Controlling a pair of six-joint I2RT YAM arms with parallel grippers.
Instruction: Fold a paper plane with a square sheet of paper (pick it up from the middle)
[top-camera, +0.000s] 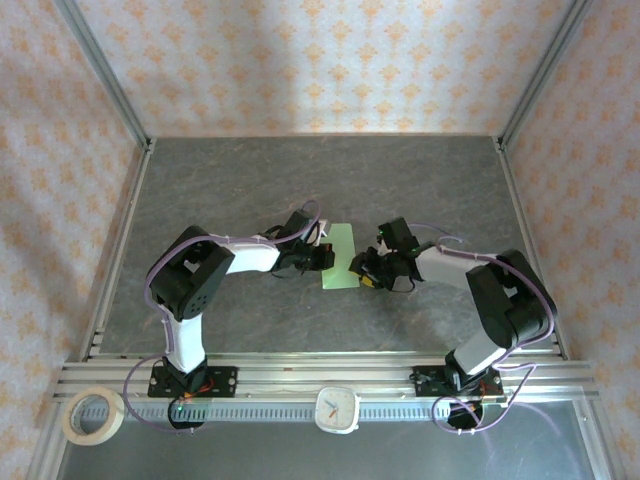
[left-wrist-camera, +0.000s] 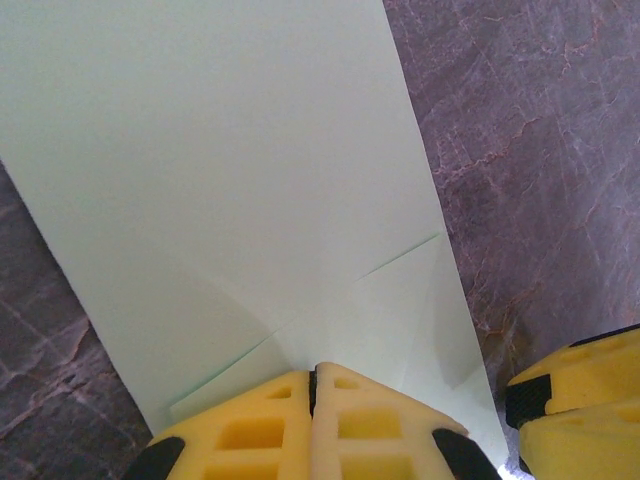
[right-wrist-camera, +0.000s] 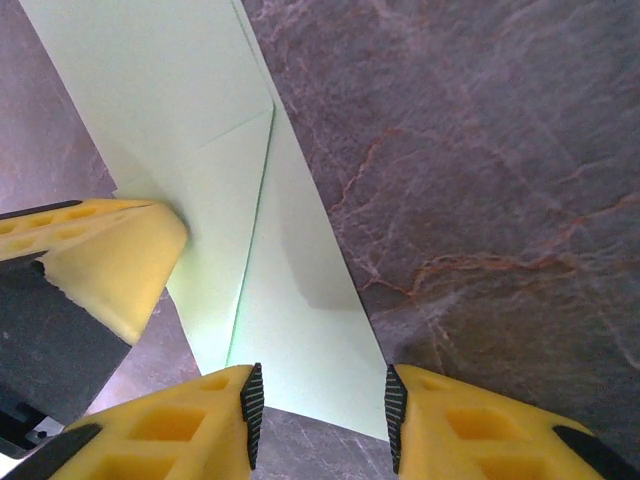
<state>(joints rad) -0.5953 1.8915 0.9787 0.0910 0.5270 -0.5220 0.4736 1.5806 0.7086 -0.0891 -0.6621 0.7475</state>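
Grey slate table (top-camera: 200, 180) carries the part-folded sheet (top-camera: 340, 257) midway between both arms, long axis running away from them; left gripper (left-wrist-camera: 313, 378), tips together, presses its left edge, right gripper (right-wrist-camera: 318, 400) stands apart over its right edge

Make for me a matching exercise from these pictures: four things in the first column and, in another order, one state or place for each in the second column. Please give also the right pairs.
Column one:
1. left gripper
2. right gripper
3. sheet of paper
4. roll of tape

Column two:
A. fingers apart
B. at the near left corner
C. fingers closed together
D. on the table, between the two grippers

Right pairs: 1-C, 2-A, 3-D, 4-B
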